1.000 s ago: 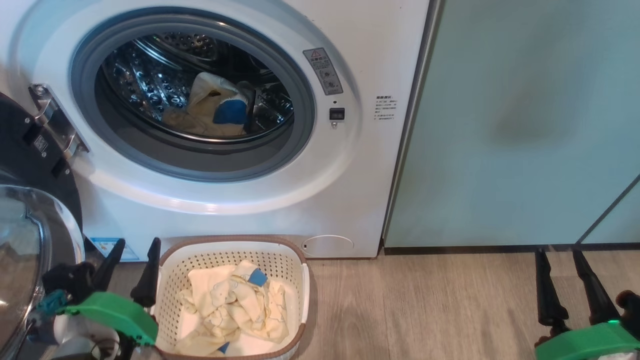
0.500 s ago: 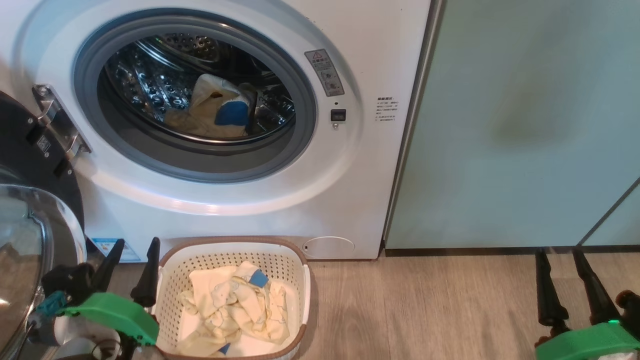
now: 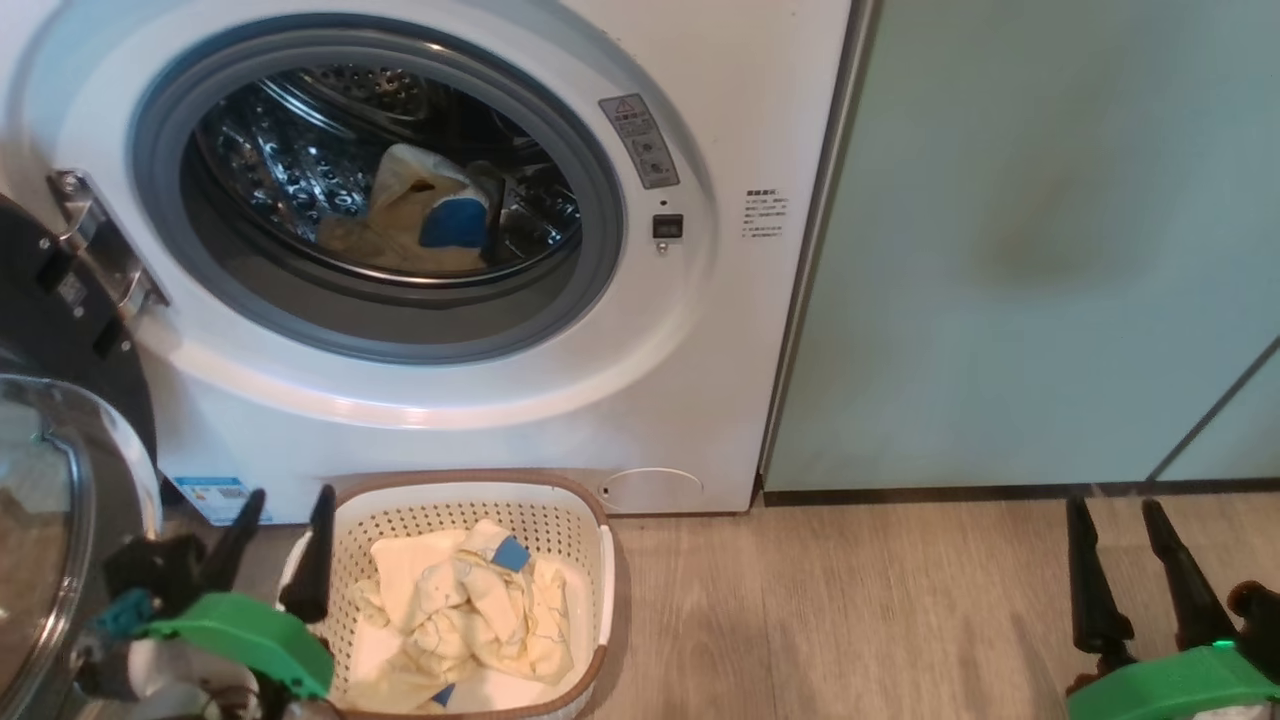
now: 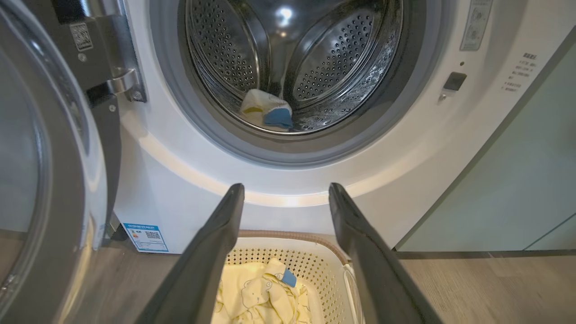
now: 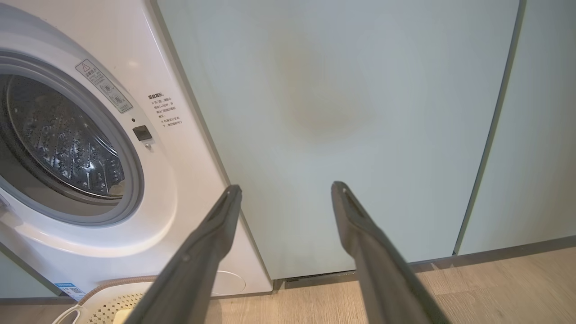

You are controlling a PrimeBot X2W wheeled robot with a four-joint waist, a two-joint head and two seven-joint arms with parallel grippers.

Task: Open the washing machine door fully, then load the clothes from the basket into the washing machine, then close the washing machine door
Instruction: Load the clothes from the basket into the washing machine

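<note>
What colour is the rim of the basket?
Brown. The basket and its rim show best in the head view.

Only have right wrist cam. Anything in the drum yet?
Observer: Yes. One pale yellow garment with a blue patch lies at the bottom of the drum.
Operator: Basket empty?
Observer: No. The basket holds a crumpled heap of clothes, with a blue tag on top.
Operator: Left arm?
Observer: Left gripper is open and holds nothing, at the basket's left rim.
</note>
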